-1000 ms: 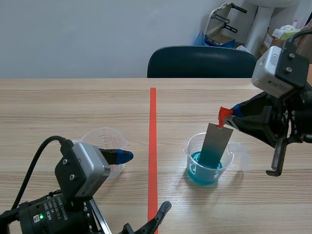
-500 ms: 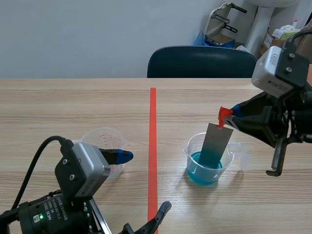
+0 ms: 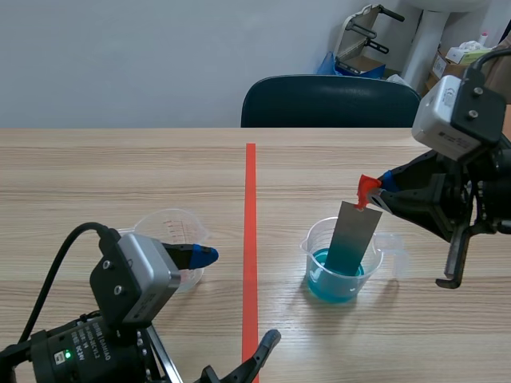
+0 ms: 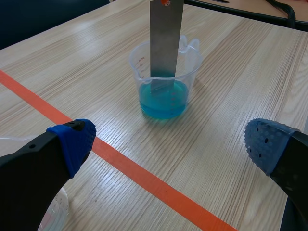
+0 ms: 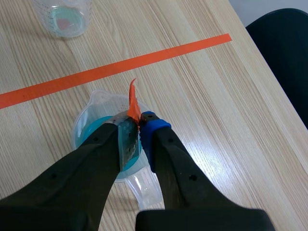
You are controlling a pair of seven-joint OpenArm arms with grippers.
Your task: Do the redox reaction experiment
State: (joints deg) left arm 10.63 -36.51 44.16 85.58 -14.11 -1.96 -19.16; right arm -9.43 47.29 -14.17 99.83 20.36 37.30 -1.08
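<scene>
A grey metal strip point(image 3: 354, 236) with an orange-red tag point(image 3: 367, 190) on its top end stands tilted in a clear plastic beaker point(image 3: 342, 259), its lower end dipped in blue liquid point(image 3: 335, 281). My right gripper point(image 3: 385, 189) is shut on the strip's tagged top; the right wrist view shows the strip point(image 5: 129, 139) pinched between its fingers above the beaker point(image 5: 91, 127). My left gripper point(image 4: 166, 144) stands open low at the near left; the beaker point(image 4: 166, 79) and strip point(image 4: 166, 41) lie well ahead of it. A second clear beaker point(image 3: 170, 239) sits by its fingertip.
An orange-red tape line point(image 3: 251, 239) runs down the table's middle between the two beakers. A dark chair back point(image 3: 329, 102) stands behind the far edge. The other beaker point(image 5: 65, 17) shows past the tape in the right wrist view.
</scene>
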